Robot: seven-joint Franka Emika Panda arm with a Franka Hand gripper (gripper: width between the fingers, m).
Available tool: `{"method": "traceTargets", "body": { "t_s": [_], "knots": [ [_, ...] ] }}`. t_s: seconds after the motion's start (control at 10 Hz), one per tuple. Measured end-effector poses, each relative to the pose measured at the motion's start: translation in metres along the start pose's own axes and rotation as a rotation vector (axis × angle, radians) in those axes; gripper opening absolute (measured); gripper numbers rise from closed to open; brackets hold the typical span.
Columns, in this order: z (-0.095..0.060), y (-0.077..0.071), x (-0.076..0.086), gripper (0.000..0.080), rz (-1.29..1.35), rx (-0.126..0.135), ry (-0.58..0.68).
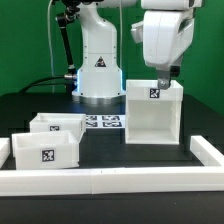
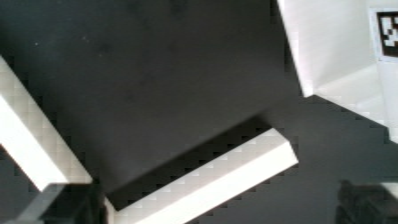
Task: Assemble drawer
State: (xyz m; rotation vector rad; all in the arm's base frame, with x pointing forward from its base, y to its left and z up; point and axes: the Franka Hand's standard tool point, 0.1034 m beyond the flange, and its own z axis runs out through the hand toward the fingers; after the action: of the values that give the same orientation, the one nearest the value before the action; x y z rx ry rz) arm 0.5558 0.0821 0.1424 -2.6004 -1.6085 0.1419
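The tall white box shell (image 1: pixel 152 112) stands upright on the dark table at the exterior view's right, with a tag on its upper wall. Two low white trays sit at the left, one behind (image 1: pixel 57 124) and one nearer the front (image 1: pixel 45 150), each tagged. My gripper (image 1: pixel 166 72) hangs in front of the shell, near its top rim's height, touching nothing. In the wrist view the shell's corner (image 2: pixel 334 50) and its tag show. My dark fingertips (image 2: pixel 61 205) stand far apart at the frame's edges, and the gripper (image 2: pixel 214 214) is open and empty.
The marker board (image 1: pixel 102 122) lies between the trays and the shell, in front of the robot base (image 1: pixel 97 75). A long low white border wall (image 1: pixel 110 180) runs along the front and the right side. White wall strips also show in the wrist view (image 2: pixel 199 175).
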Motion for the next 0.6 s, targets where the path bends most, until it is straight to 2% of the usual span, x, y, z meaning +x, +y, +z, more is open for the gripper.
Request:
{"method": "traceTargets", "body": {
  "t_s": [0.5, 0.6],
  "knots": [
    [0.0009, -0.0003, -0.0005, 0.0650, 0.013, 0.001, -0.001],
    [0.0005, -0.0031, -0.0040, 0.0650, 0.055, -0.011, 0.005]
  ]
}}
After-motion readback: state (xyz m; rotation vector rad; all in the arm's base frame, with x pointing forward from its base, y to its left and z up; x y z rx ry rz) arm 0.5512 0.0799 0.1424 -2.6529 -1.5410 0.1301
